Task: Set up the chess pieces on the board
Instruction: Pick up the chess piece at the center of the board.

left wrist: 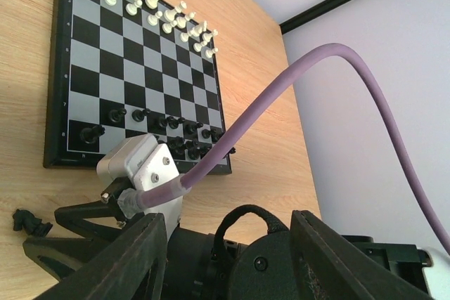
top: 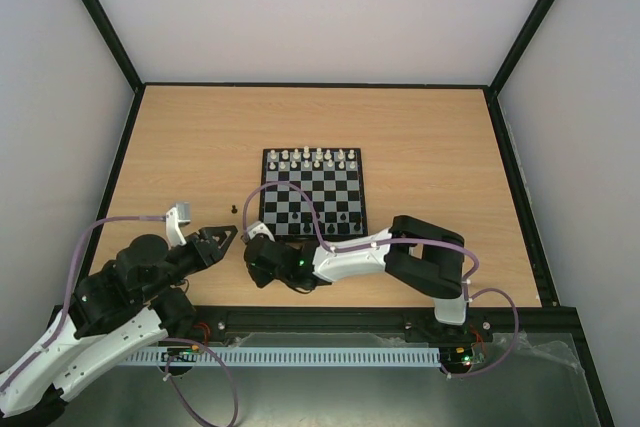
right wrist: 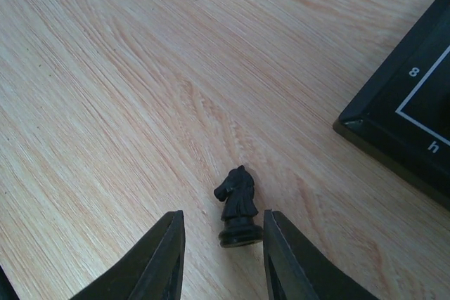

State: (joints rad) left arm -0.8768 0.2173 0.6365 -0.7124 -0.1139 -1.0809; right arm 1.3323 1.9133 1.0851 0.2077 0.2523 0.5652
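Observation:
The board [top: 313, 189] lies mid-table, with white chess pieces [top: 312, 159] on its far rows and black pieces [top: 335, 219] on its near rows. One black knight [top: 233, 209] lies on the table left of the board. In the right wrist view the knight [right wrist: 238, 207] is lying on its side between the fingers of my open right gripper [right wrist: 223, 216], close to the right finger and not gripped. The board's corner [right wrist: 394, 124] is at the right there. My right gripper [top: 248, 237] reaches left across the table. My left gripper [top: 222, 237] is open and empty beside it.
The left wrist view shows the board [left wrist: 53, 103], white pieces [left wrist: 151, 5], black pieces [left wrist: 169, 128] and the knight [left wrist: 28, 223]. The right arm's wrist and purple cable [left wrist: 295, 82] fill the space between my left gripper's [left wrist: 228, 217] fingers. Black-framed walls surround the table.

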